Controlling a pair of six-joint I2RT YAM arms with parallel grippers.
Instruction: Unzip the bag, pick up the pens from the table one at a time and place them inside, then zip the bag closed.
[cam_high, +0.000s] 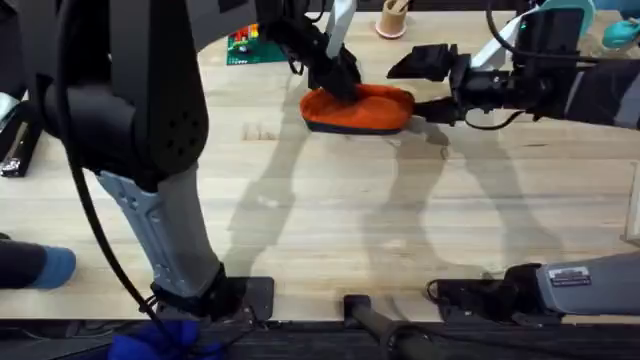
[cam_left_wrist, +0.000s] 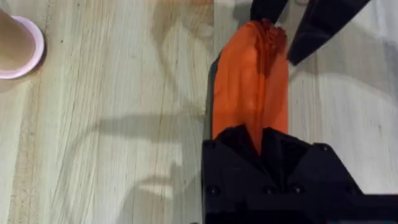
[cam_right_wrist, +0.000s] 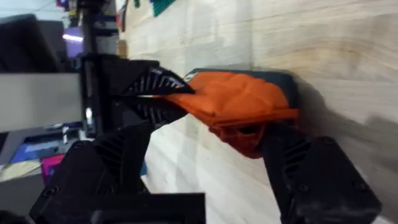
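Orange fabric marks the bag (cam_high: 358, 108), lying at the far middle of the table (cam_high: 330, 215). We see the left gripper (cam_high: 343, 80) clenched on its left end. The right gripper (cam_high: 428, 108) is open at its right end.

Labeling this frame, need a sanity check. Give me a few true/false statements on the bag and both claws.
1. The left claw grips one end of the orange bag. True.
2. The bag hangs in the air above the table. False: it lies on the wood.
3. The right claw is at the bag's opposite end. True.
4. The bag is blue all over. False: it is orange with a dark band along the bottom.
5. A pink-rimmed cup stands on the table. True.
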